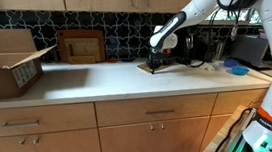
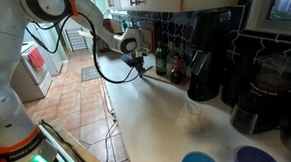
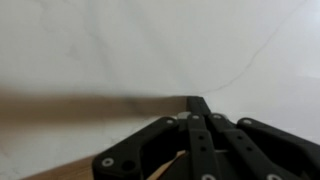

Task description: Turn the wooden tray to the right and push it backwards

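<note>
In an exterior view the wooden tray (image 1: 148, 71) lies as a small tan piece on the white counter (image 1: 86, 83), right under my gripper (image 1: 155, 61). The gripper hangs off the white arm coming in from the right. Its jaws are shut together with nothing between them, tips down at the tray; whether they touch it I cannot tell. In the wrist view the shut black fingers (image 3: 197, 103) point at bare white counter, and a strip of tan wood (image 3: 70, 168) shows at the lower left. From the other side the gripper (image 2: 137, 61) is at one end of the tray.
A big cardboard box (image 1: 4, 64) stands at the counter's left, a dark-brown framed panel (image 1: 81, 46) leans on the back wall. Bottles (image 2: 161, 60) and black coffee machines (image 2: 206, 58) crowd the wall near the gripper. Blue lids (image 1: 238, 68) lie further along.
</note>
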